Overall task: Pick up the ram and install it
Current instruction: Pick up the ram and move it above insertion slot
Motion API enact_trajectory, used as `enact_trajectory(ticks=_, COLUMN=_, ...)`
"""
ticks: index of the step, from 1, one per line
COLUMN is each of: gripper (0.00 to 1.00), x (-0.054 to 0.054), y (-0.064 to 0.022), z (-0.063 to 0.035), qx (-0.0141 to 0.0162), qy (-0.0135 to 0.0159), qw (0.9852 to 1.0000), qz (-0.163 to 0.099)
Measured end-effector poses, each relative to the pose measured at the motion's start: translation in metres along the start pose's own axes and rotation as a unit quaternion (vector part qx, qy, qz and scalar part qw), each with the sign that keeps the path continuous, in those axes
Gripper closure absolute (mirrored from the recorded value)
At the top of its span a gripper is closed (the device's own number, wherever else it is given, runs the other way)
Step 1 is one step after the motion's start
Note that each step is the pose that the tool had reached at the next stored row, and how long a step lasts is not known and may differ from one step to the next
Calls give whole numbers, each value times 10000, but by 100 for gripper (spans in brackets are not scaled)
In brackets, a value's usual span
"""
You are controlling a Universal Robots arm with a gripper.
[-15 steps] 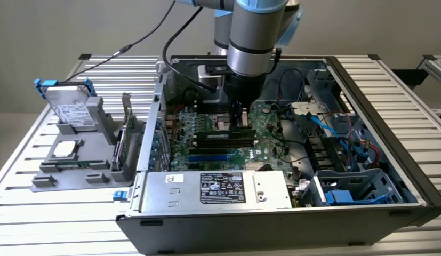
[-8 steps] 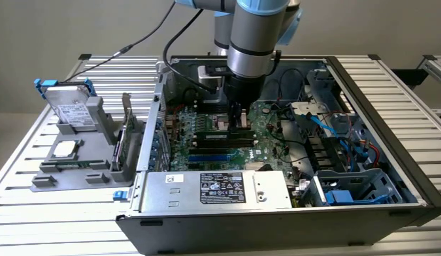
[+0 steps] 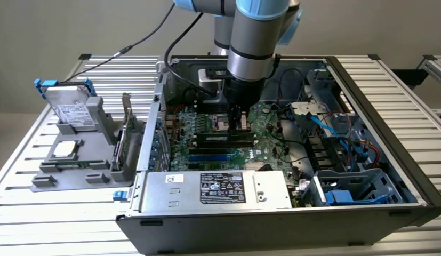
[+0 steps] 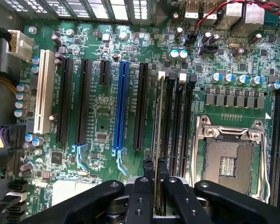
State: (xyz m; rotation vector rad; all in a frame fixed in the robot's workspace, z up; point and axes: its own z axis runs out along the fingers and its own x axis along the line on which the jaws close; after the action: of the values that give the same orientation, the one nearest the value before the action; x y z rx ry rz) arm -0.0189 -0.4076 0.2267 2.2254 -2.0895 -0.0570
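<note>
**A:** How does the arm (image 3: 257, 37) stand?

**B:** It comes down almost plumb into the open computer case (image 3: 277, 232), with the wrist pointing straight down. The gripper (image 3: 240, 124) is low over the motherboard (image 3: 206, 120), just beside the empty processor socket (image 4: 228, 163).

**A:** And its grip?

**B:** It is clamped on the ram (image 4: 157, 121). In the wrist view the two black fingers (image 4: 143, 189) sit on either side of the stick. The stick shows edge-on as a thin line running away from them.

**A:** Where is the stick, exactly?

**B:** It is at the row of memory slots (image 4: 184, 121), over the slot farthest from the socket. That is the one nearest the long black expansion slot and the blue slot (image 4: 120, 102). The stick stands on edge, in line with the slot. Its far end is just beside a white latch (image 4: 161, 74).

**A:** Is it seated?

**B:** From this edge-on angle I cannot tell whether its lower edge is in the slot or just above it.

**A:** What is outside the case?

**B:** On the exterior view's left, a grey holder (image 3: 49, 181) rests on the slatted table (image 3: 49, 216). It carries a hard drive (image 3: 71, 109), a silver processor chip (image 3: 66, 149) and an upright green card (image 3: 124, 138). All of these are well apart from the gripper.
</note>
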Motion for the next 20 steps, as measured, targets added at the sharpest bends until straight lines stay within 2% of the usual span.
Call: enact_trajectory(ticks=20, gripper=86, x=-4, y=-6, z=35, qx=-1, qy=0, qw=10000, qz=9)
